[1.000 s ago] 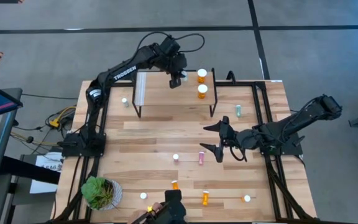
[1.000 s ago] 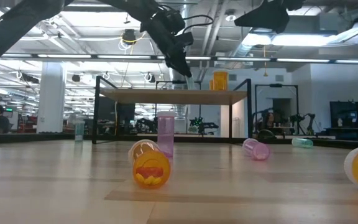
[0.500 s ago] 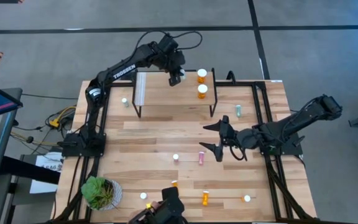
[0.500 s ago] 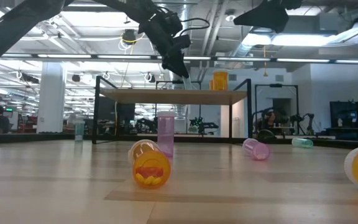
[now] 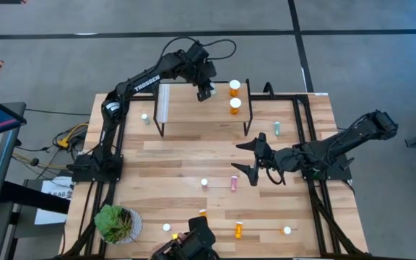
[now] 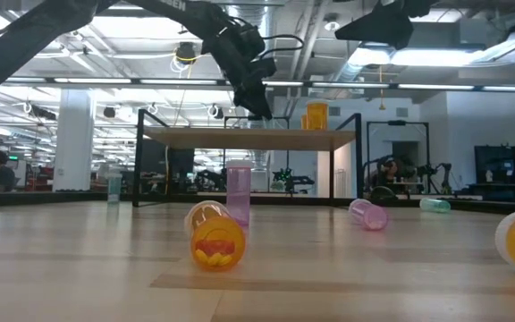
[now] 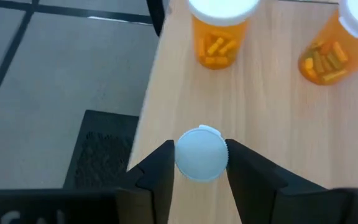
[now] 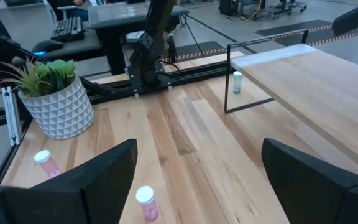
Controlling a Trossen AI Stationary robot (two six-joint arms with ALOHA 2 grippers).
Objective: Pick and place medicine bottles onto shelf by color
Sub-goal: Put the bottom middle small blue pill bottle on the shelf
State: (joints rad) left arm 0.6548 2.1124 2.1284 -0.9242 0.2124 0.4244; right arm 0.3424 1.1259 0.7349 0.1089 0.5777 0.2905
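My left gripper (image 5: 205, 92) hangs over the far side of the shelf (image 5: 193, 115), shut on a white-capped medicine bottle (image 7: 201, 154). Its cap hides the body. Two orange medicine bottles (image 5: 235, 88) (image 5: 235, 106) stand upright on the shelf's right part, also in the left wrist view (image 7: 219, 31) (image 7: 331, 53). My right gripper (image 5: 245, 159) waits open above the table's right middle, with nothing between its fingers (image 8: 104, 180). More bottles lie or stand on the tabletop, among them a pink one (image 5: 233, 183) and a pale green one (image 5: 276, 128). My left gripper pinches the bottle's white cap (image 7: 182, 163) between its two fingers, one on each side. The fingers come slanting down from the table's left. The bottle is upright over the shelf plank near its far edge. I cannot tell whether its base rests on the plank.
A potted plant (image 5: 115, 222) stands at the near left corner. Orange bottles (image 5: 238, 230) (image 5: 203, 214) lie near the front edge, and one (image 6: 215, 240) fills the low view's foreground. A pale green bottle (image 5: 145, 118) stands left of the shelf. Black rails frame the table's sides.
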